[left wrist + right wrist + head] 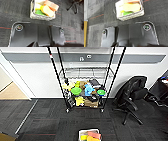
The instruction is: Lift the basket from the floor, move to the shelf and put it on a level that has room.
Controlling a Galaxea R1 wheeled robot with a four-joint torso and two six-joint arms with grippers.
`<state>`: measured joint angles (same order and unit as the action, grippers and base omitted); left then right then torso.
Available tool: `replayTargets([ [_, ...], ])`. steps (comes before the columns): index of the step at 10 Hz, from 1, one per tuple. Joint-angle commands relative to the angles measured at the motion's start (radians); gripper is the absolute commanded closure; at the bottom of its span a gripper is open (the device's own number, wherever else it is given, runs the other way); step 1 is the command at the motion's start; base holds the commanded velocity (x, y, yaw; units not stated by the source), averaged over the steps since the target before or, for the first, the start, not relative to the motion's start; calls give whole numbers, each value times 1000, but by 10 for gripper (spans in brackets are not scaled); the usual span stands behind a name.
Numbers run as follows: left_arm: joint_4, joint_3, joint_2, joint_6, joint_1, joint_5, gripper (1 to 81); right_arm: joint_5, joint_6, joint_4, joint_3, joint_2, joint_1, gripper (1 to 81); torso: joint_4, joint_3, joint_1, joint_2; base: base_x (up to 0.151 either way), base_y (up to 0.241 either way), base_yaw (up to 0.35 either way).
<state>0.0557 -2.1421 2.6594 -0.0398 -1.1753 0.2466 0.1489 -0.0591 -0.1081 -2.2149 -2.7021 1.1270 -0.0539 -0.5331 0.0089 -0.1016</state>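
Head view: basket [89,135] on floor [45,119], close before robot, well apart from shelf [85,79] at wall. Second level [86,72] appears free; lower tier crowded with toys [83,90].

Left wrist view: basket [43,10] resting on carpet, unheld. Left pincer state: cannot tell.

Right wrist view: basket [129,10] likewise grounded. Right pincer: cannot tell.

Judgement: lift not yet done; carry, placement outstanding.

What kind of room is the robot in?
Probably an office. There's a black swivel chair, dark grey carpet tiles on the floor, and a wire shelf against the wall. A small basket of soft things sits on the carpet.
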Motion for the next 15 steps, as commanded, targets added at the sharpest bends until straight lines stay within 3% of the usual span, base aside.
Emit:
replayTargets([
  [1,13,14,-8,-8,6,-75,10,-52,1,-1,-3,19,-46,10,0,0,0,0,0,0,0],
  [5,48,13,-21,-12,6,-89,10,-52,1,-1,-11,9,-45,10,0,0,0,0,0,0,0],
  [6,50,13,-19,-24,6,-89,10,-52,1,-2,-12,8,-40,10,0,0,64,-100,0,0,0],
  [9,56,13,-21,-91,6,-95,10,-52,1,-8,-31,8,-22,10,0,0,79,-123,0,0,0],
  [15,47,8,13,-104,-11,-176,10,-52,4,-15,-67,-9,38,10,0,0,218,-344,0,0,0],
])
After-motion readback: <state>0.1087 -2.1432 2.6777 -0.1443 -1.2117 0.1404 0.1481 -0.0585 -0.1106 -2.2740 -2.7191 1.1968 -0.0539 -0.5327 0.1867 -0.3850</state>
